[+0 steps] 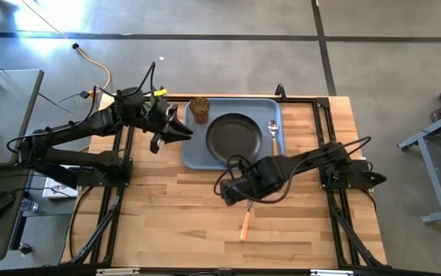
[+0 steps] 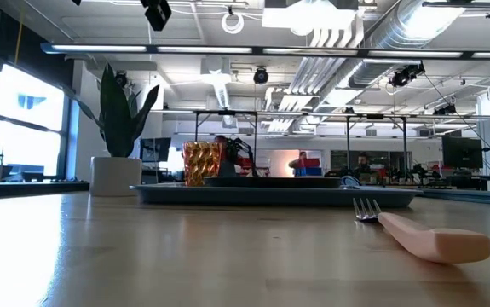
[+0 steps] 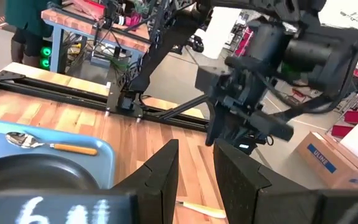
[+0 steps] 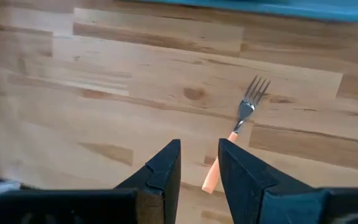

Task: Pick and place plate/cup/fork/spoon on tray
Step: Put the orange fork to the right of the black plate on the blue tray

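Note:
The blue-grey tray (image 1: 193, 149) lies at the table's far middle. On it rest the dark plate (image 1: 235, 136), the amber cup (image 1: 199, 109) at its far left corner, and the spoon (image 1: 273, 132) along its right side. The fork (image 1: 245, 224) lies flat on the bare wood nearer the front, tines (image 4: 255, 87) toward the tray. My right gripper (image 4: 198, 163) hovers open above the fork's orange handle (image 4: 213, 177), pointing down, clear of it. My left gripper (image 1: 185, 132) stands open and level over the tray's left edge, holding nothing.
A white pot with a green plant (image 2: 115, 175) stands beyond the table's far left. Black frame rails (image 1: 120, 138) run along the table's left and right sides. Bare wood (image 1: 166, 222) spreads across the near half around the fork.

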Controlling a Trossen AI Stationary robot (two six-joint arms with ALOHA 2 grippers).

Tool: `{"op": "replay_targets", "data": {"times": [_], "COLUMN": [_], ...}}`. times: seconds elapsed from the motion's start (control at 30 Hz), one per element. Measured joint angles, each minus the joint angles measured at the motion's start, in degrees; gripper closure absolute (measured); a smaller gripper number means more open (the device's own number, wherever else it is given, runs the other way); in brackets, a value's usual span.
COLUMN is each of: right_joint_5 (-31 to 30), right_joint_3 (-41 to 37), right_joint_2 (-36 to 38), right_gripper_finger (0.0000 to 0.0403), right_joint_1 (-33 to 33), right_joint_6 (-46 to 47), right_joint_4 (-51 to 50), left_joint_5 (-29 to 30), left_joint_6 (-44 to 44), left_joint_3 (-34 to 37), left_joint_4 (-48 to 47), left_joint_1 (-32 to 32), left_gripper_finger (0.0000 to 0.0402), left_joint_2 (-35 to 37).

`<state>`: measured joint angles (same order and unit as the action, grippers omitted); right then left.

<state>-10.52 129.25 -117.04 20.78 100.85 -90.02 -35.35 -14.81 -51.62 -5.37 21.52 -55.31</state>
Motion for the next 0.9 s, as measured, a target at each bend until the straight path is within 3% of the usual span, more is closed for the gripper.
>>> {"op": "replay_targets", "data": {"times": [0.2, 0.6, 0.9], "right_joint_5": [0.2, 9.6, 11.7], "right_joint_3": [0.0, 0.0, 0.0], "right_joint_2": [-3.2, -9.3, -13.5], "right_gripper_finger": [0.0304, 0.0302, 0.0253], "right_joint_1": [1.9, 2.7, 3.8], "right_joint_6": [5.8, 9.9, 12.9], "right_joint_4": [0.0, 0.0, 0.0], "left_joint_5": [0.0, 0.0, 0.0], "left_joint_6": [0.0, 0.0, 0.0], "left_joint_3": [0.0, 0.0, 0.0], "left_joint_4": [-0.4, -1.2, -1.2], "left_joint_1": [0.0, 0.0, 0.0], "left_gripper_finger": [0.0312, 0.0312, 0.0312], "left_joint_2": [0.0, 0.0, 0.0]}}
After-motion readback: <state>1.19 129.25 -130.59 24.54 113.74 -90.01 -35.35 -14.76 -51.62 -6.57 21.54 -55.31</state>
